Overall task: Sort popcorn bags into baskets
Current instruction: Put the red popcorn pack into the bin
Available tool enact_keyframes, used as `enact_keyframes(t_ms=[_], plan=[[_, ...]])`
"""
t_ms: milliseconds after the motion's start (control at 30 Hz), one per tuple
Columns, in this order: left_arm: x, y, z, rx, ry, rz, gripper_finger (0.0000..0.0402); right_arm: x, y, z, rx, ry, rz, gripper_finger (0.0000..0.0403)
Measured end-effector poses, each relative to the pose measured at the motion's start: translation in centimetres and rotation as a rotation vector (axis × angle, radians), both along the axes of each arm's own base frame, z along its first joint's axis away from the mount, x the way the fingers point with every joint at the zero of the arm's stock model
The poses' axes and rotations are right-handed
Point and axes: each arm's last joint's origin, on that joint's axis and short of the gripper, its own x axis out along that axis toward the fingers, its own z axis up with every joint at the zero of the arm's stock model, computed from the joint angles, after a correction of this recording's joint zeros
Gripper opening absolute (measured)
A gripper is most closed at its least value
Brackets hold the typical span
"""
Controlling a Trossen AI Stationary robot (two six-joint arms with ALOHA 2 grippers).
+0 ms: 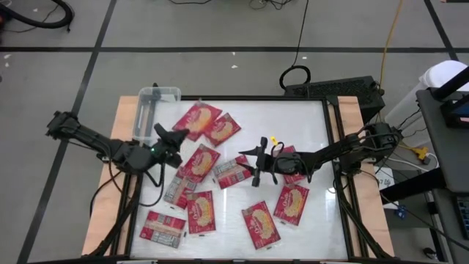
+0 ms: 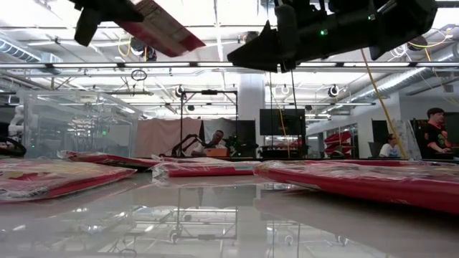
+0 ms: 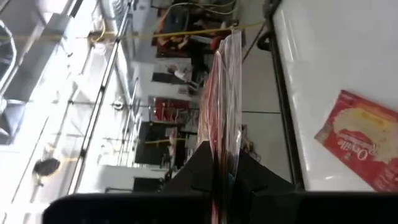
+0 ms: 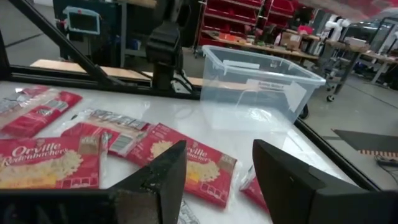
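Observation:
Several red popcorn bags lie flat on the white table [image 1: 315, 117], among them one [image 1: 222, 129] near the far edge and one [image 1: 260, 224] near the front. My left gripper [image 1: 178, 135] is shut on another popcorn bag [image 1: 196, 117], held in the air [image 2: 161, 29] beside the basket. The basket [image 1: 157, 110], a clear bin, stands on the table's far left corner [image 4: 255, 81]. My right gripper [image 1: 258, 163] hovers open over the bags at mid-table [image 4: 214, 180], pointing toward the bin, with nothing between its fingers. My left gripper pinches the popcorn bag by one edge [image 3: 222, 158] between its two fingers. The fingers lie about level and come from the table's left. The bag sticks out ahead of them, lifted clear of the table, roughly flat with a slight tilt [image 2: 172, 39].
Wooden rails [image 1: 99, 213] run along the table's left and right sides. A black box [image 1: 333, 89] with cables sits past the far right corner. Bare table shows at the far right. People [image 2: 434, 132] sit in the room behind.

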Motion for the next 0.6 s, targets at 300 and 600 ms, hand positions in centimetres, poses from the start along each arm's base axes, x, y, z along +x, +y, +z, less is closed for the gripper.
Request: enact_keyframes(t_ms=[300,600], plan=[[-1.2,3.2,3.6,-0.071,-0.242,0.342,0.0017,-0.1,0.0,-0.4,-0.003,0.046,0.001,0.0178],[-2.4,6.3,9.4,-0.123,-0.386,0.547,0.0017,-0.1,0.0,-0.8,-0.047,0.092,0.009,0.0178]])
